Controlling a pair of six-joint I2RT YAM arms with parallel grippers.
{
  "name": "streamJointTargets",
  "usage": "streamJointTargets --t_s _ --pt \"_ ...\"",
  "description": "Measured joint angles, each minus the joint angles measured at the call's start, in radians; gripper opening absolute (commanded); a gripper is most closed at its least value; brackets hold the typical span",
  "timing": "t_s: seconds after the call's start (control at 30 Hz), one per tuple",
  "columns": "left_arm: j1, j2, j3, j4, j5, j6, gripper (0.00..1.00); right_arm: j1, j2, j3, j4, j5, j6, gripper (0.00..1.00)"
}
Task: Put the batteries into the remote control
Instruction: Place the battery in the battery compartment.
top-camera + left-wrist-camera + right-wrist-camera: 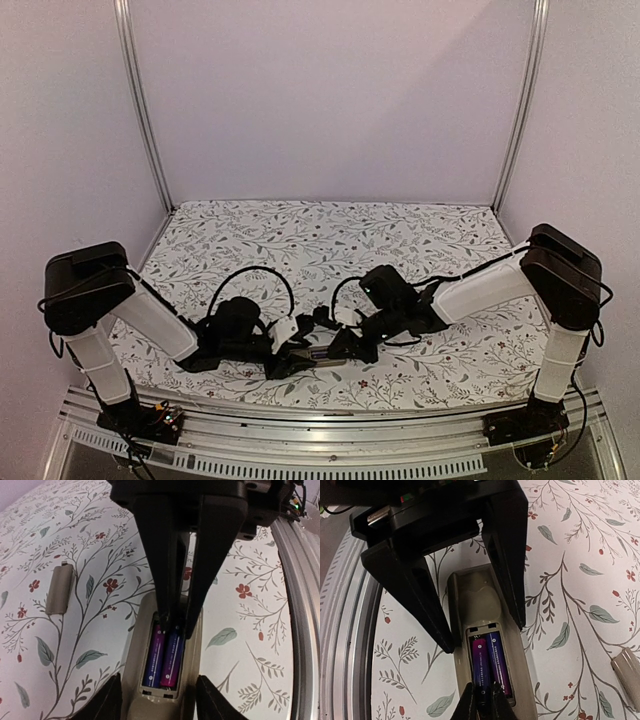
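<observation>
The remote control [137, 630] lies back up on the flowered table, and its battery recess is uncovered. Two purple-blue batteries [165, 657] lie side by side in the recess. My left gripper [157, 700] straddles the remote, one finger against each long side. My right gripper [483, 702] is nearly closed, with its fingertips pinching the near end of one battery [482, 662] in the remote [475, 595]. In the top view both grippers, left [300, 352] and right [345, 348], meet over the remote [322, 355] near the front edge.
The small flat grey cover piece [59, 587] lies loose on the cloth beside the remote and also shows in the right wrist view [627, 672]. A metal rail [300, 605] runs along the table's near edge, close to the remote.
</observation>
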Motion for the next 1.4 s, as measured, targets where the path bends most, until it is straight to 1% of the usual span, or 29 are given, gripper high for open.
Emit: streamJointTargets --t_s 0.07,0.13,0.2,0.23,0.4,0.53,0.63,0.7,0.77,0.87,0.97,1.03,1.17,1.4 --pt "-0.002 0.001 -0.019 0.041 0.0 0.006 0.53 0.006 0.001 0.0 0.004 0.007 -0.01 0.08" --pt "-0.004 0.002 -0.053 0.137 0.002 0.023 0.55 0.014 0.001 0.002 0.007 0.026 -0.014 0.08" --pt "-0.007 0.001 -0.084 0.21 0.019 0.05 0.55 0.016 0.003 0.004 0.008 0.031 -0.015 0.08" --pt "-0.009 0.001 -0.098 0.238 0.029 0.066 0.53 0.016 0.003 0.004 0.009 0.031 -0.015 0.08" --pt "-0.011 -0.003 -0.107 0.272 0.094 0.156 0.5 0.016 0.005 0.004 0.016 0.031 -0.01 0.08" --pt "-0.021 -0.003 -0.107 0.25 0.153 0.321 0.49 0.016 0.005 0.004 0.019 0.031 -0.009 0.08" --pt "-0.031 0.007 -0.084 0.219 0.155 0.422 0.49 0.016 0.007 0.004 0.022 0.03 -0.006 0.08" --pt "-0.033 0.021 -0.035 0.173 0.137 0.462 0.45 0.016 0.008 0.004 0.024 0.03 -0.005 0.08" --pt "-0.034 0.023 0.009 0.139 0.1 0.478 0.41 0.016 0.008 0.004 0.025 0.03 -0.003 0.08" --pt "-0.037 0.021 0.039 0.099 0.048 0.495 0.4 0.016 0.005 0.004 0.028 0.03 -0.002 0.08" --pt "-0.04 0.011 0.019 0.039 0.026 0.51 0.38 0.016 0.002 0.003 0.031 0.03 -0.002 0.08" --pt "-0.045 -0.003 -0.004 -0.012 0.017 0.513 0.35 0.016 0.002 0.002 0.035 0.029 -0.002 0.08" --pt "-0.051 -0.028 -0.003 -0.066 -0.011 0.484 0.36 0.016 0.002 -0.002 0.043 0.029 -0.003 0.08" --pt "-0.063 -0.026 0.0 -0.07 -0.035 0.482 0.4 0.017 0.001 -0.003 0.045 0.031 -0.002 0.11"
